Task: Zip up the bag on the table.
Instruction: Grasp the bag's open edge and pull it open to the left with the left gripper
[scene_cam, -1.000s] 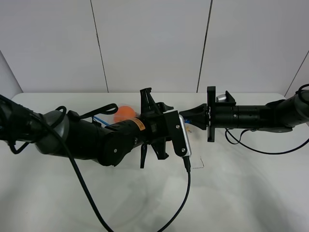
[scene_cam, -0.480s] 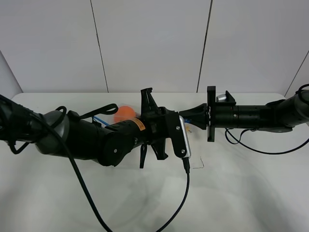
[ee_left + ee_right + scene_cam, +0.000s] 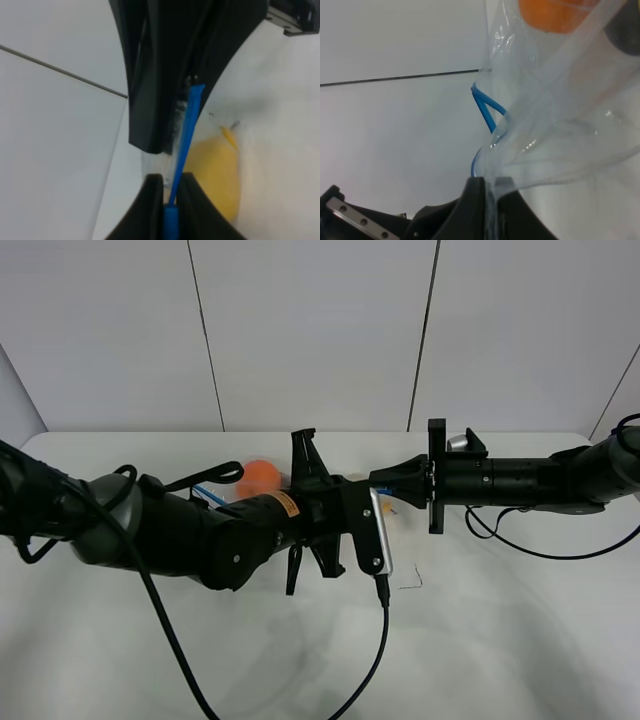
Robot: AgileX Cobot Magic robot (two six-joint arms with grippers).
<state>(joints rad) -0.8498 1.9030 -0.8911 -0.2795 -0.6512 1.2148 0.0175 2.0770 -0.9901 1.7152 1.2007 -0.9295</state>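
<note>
white table (image 3: 500,640) | left gripper (image 3: 170,192): jaws pinched tight on blue zipper strip (image 3: 185,131) | bag (image 3: 560,125): clear, crinkled, mid-table between both grippers | right gripper (image 3: 489,187): jaws clamped on bag's clear plastic edge | orange toy (image 3: 262,474) showed behind left arm

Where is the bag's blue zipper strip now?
In the left wrist view, the blue zipper strip is pinched in the left gripper, beside the yellow toy.
</note>
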